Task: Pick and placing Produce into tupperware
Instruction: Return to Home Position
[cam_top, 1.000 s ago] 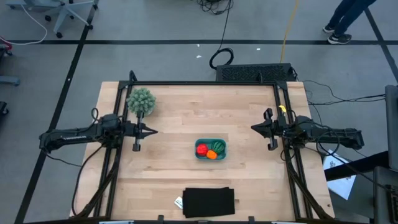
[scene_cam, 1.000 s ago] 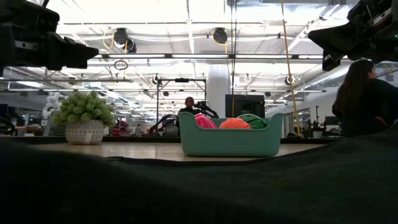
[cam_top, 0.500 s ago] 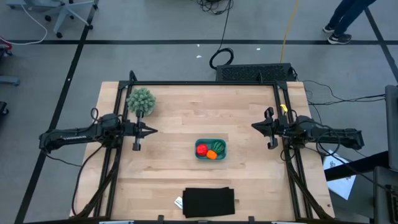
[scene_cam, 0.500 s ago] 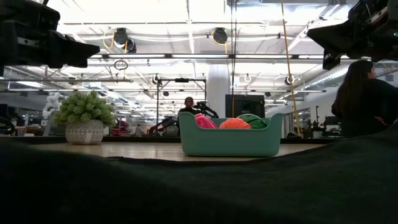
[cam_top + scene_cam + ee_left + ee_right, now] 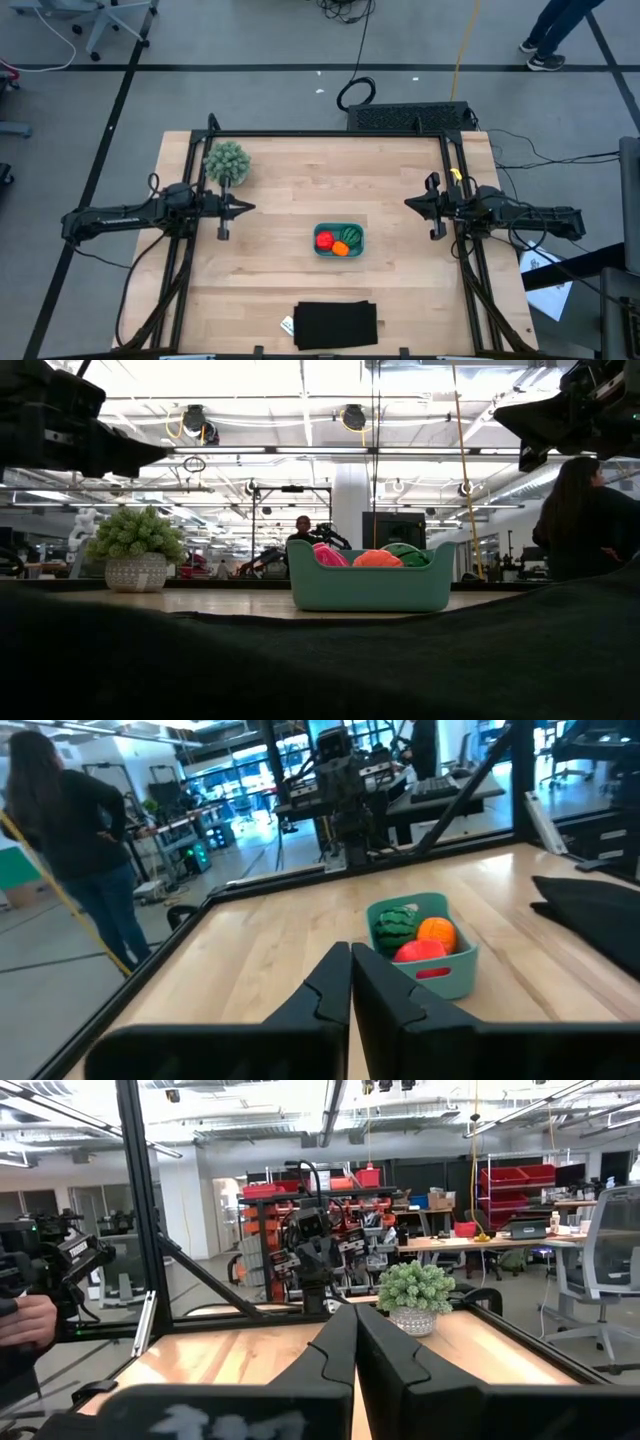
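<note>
Pale wooden bench (image 5: 280, 170), centre frame: the teal tub (image 5: 368, 590) holds the striped green ball (image 5: 352, 235), red ball (image 5: 324, 240) and orange ball (image 5: 340, 248). Mid-left, the left claw (image 5: 246, 209), closed and empty, has shifted only slightly; mid-right, the right claw (image 5: 408, 205) waits closed. Packing looks finished.

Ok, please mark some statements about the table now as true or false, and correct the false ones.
1. The red ball, the orange ball and the striped green ball all lie in the teal tub. True.
2. The left gripper holds the red ball. False: it is shut and empty, away from the tub.
3. The right gripper is shut. True.
4. The fuzzy plant stands inside the tub. False: it stands on the table, near the left arm.
</note>
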You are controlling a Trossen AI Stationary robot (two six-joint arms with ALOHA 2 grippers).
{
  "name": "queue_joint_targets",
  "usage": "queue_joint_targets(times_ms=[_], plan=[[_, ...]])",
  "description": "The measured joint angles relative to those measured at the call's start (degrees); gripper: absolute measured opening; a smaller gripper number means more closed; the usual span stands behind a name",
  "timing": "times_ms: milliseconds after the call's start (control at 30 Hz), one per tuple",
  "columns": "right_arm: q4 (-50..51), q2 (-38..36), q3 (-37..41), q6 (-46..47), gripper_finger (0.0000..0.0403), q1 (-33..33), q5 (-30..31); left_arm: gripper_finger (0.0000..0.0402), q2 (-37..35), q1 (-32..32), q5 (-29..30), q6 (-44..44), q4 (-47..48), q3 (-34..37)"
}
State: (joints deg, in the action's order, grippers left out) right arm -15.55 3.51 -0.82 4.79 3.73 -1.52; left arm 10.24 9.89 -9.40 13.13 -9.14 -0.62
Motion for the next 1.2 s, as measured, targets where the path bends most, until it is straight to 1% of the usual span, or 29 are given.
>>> queue_joint_targets(times_ms=[167,1200], plan=[[0.0,0.0,0.0,0.2,0.0,0.0,0.0,0.002,0.0,0.0,1.9,-0.6,0.0,0.0],[0.0,0.0,0.0,0.3,0.0,0.0,0.0,0.0021,0.0,0.0,2.0,-1.4,0.0,0.0]])
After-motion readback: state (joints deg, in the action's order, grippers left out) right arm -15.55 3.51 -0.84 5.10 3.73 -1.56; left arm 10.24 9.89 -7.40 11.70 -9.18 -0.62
